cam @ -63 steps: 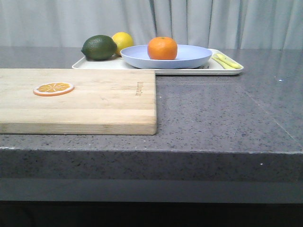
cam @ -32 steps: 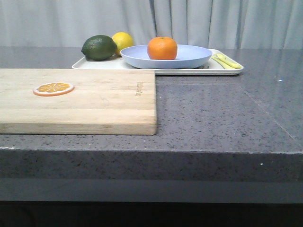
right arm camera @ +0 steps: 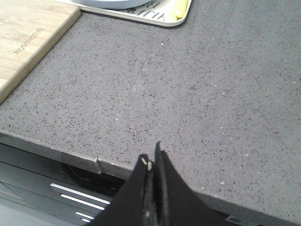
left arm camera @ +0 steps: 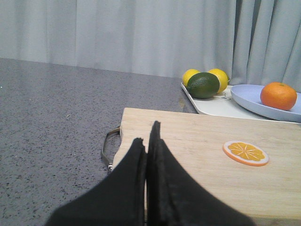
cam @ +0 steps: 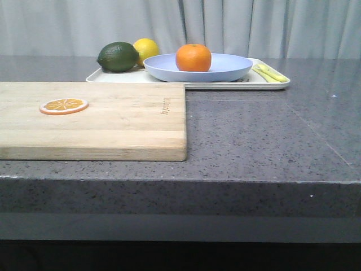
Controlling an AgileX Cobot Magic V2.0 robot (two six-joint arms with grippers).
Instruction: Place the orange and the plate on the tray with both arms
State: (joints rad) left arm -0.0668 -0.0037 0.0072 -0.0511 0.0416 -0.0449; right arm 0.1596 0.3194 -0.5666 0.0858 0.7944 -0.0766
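Note:
The orange (cam: 193, 57) sits in the lavender-blue plate (cam: 225, 69), and the plate rests on the cream tray (cam: 113, 76) at the back of the counter. They also show in the left wrist view: orange (left arm camera: 278, 95), plate (left arm camera: 249, 96), tray (left arm camera: 214, 106). My left gripper (left arm camera: 146, 134) is shut and empty, over the near-left end of the cutting board, far from the tray. My right gripper (right arm camera: 151, 157) is shut and empty, over the counter's front edge. The tray's corner (right arm camera: 176, 21) shows far off in the right wrist view. Neither gripper shows in the front view.
A wooden cutting board (cam: 113, 121) with a flat orange slice (cam: 64, 105) lies front left. A dark green avocado (cam: 118, 56) and a lemon (cam: 146, 49) sit on the tray's left end; yellow pieces (cam: 271, 73) lie at its right end. A curtain hangs behind.

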